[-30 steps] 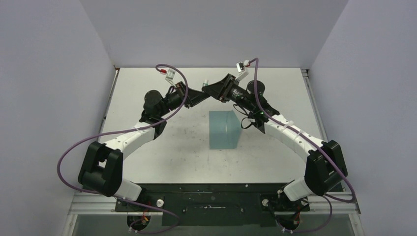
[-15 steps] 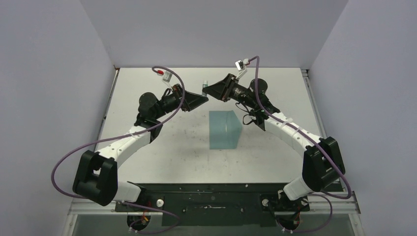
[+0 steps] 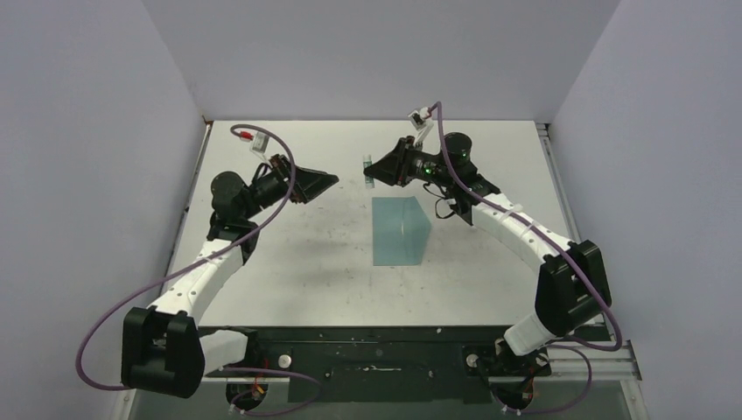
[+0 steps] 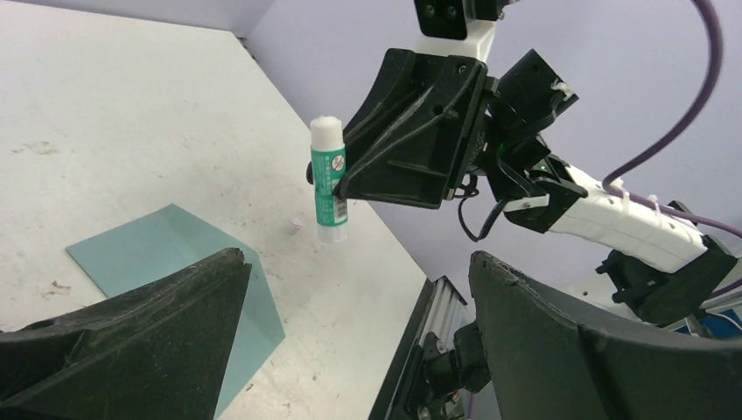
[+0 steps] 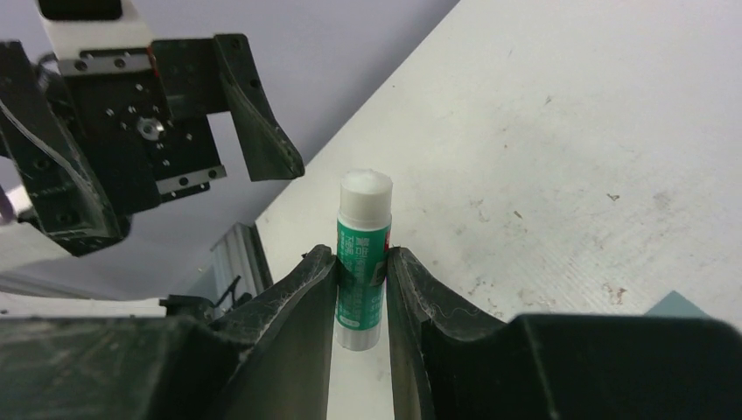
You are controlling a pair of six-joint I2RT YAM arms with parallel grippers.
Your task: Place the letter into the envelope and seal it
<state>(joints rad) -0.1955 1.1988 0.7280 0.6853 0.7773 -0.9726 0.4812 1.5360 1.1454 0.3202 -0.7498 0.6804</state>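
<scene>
The teal envelope [image 3: 401, 229] lies flat on the white table [image 3: 289, 254], just in front of both grippers; it also shows in the left wrist view as the envelope [image 4: 166, 254], and a corner of the envelope [image 5: 687, 304] shows in the right wrist view. A white-and-green glue tube [image 5: 362, 254] is held slanted above the table with my right gripper [image 5: 361, 262] shut on its body, white tip up. From above, the right gripper [image 3: 371, 168] holds the tube [image 3: 368, 171] behind the envelope. My left gripper [image 3: 332, 181] hangs open to the tube's left, apart from it, with nothing between its fingers [image 4: 131, 341]. The letter is out of view.
A tiny pale pink bit [image 4: 296, 225] lies on the table near the envelope's far corner. Metal rails [image 3: 549, 149] run along the table's sides, grey walls close in on three sides, and the black base plate [image 3: 376, 350] lies at the near edge.
The left gripper, shut close against the right gripper's tip a second ago, has opened wide and drawn back to the left. The right gripper keeps the tube and has tipped slightly down.
</scene>
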